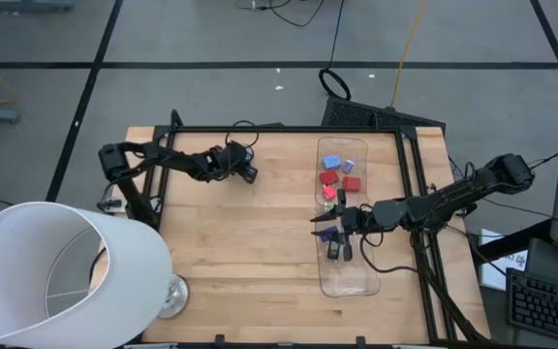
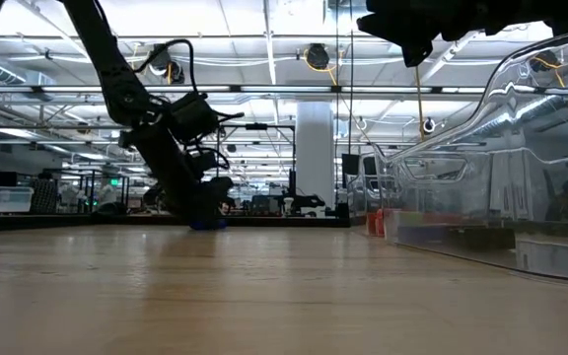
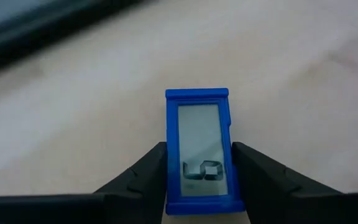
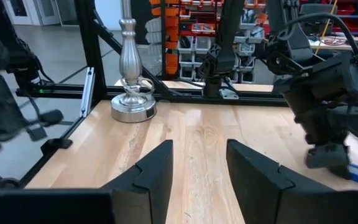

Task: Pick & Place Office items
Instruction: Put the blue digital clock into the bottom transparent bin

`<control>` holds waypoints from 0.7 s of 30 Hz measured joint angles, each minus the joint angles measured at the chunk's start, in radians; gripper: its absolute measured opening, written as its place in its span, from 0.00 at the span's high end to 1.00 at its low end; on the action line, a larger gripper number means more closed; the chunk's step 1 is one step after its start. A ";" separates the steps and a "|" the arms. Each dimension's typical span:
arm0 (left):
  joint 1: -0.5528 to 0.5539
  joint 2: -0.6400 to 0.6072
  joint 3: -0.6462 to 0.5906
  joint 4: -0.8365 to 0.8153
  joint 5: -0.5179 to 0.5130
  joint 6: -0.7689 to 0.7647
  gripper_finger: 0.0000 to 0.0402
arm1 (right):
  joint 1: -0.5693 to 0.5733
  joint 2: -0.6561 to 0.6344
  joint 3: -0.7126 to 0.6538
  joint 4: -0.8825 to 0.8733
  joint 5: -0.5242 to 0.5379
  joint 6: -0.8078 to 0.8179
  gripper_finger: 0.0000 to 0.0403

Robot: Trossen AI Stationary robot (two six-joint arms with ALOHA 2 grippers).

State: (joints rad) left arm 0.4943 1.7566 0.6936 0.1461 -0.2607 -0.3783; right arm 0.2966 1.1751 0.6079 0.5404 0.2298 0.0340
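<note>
From above, the left gripper (image 1: 249,174) is seen at the far left part of the wooden table (image 1: 231,262), reached out low. The right gripper (image 1: 324,225) is held over the clear tray (image 1: 349,281) on the right. Other office items (image 1: 337,176), red and light blue, lie in the tray's far end.

In the low view, the left gripper (image 2: 208,202) is tipped down to the table top, and a small blue piece (image 2: 205,224) is seen under it.

In the left wrist view, the blue piece (image 3: 199,151) is squeezed between two dark fingers (image 3: 148,171). So the picking step seems to be in hand. Next, the piece probably needs to be lifted and carried to the tray.

In the right wrist view, nothing is held between the right fingers (image 4: 157,165), which are parted.
</note>
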 joint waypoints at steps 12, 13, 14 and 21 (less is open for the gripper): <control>-0.122 -0.261 -0.002 -0.012 0.364 0.012 0.62 | 0.000 0.000 0.000 -0.052 0.002 -0.027 0.67; -0.137 -0.273 -0.002 0.004 0.402 0.008 0.62 | 0.000 0.000 0.000 -0.052 0.003 -0.027 0.67; -0.153 -0.282 -0.002 0.030 0.438 0.000 0.61 | -0.002 0.000 0.000 -0.051 0.004 -0.028 0.67; -0.295 -0.297 -0.001 0.250 0.622 -0.024 0.59 | 0.000 0.034 0.000 -0.052 0.057 -0.145 0.68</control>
State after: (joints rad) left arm 0.1993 1.4597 0.6922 0.3957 0.3612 -0.4024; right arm 0.2968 1.2096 0.6075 0.4883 0.2871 -0.1110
